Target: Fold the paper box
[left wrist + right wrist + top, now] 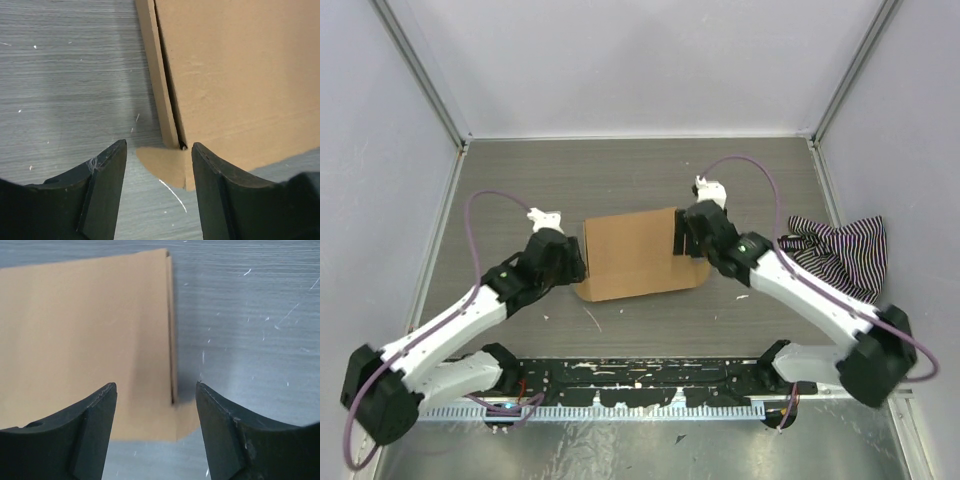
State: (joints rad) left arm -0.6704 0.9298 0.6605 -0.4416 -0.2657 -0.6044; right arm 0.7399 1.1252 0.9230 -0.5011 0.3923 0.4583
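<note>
the two dark fingers of the left pincer (158, 146) fill the bottom of its wrist view. they stand apart with nothing clamped between them. the gap hangs over the near left corner of the paper box (240, 85), where a small rounded tab lies on the grey tabletop (65, 75). the right pincer (156, 386) is likewise spread and holds nothing. its one finger is above the cardboard, the other above bare tabletop, and the box's right edge falls in the gap.

the box (635, 255) lies flat and folded, plain brown, in the middle of the tabletop, turned slightly askew. a narrow strip runs along its left side.

from above, the left pincer (570, 262) is at the box's left edge and the right pincer (685, 235) at its right edge. each arm slants inward from its base at the near corners, wrists angled down toward the cardboard.

a crumpled striped cloth (840, 250) lies at the right side, beyond the right arm, well apart from the box.
</note>
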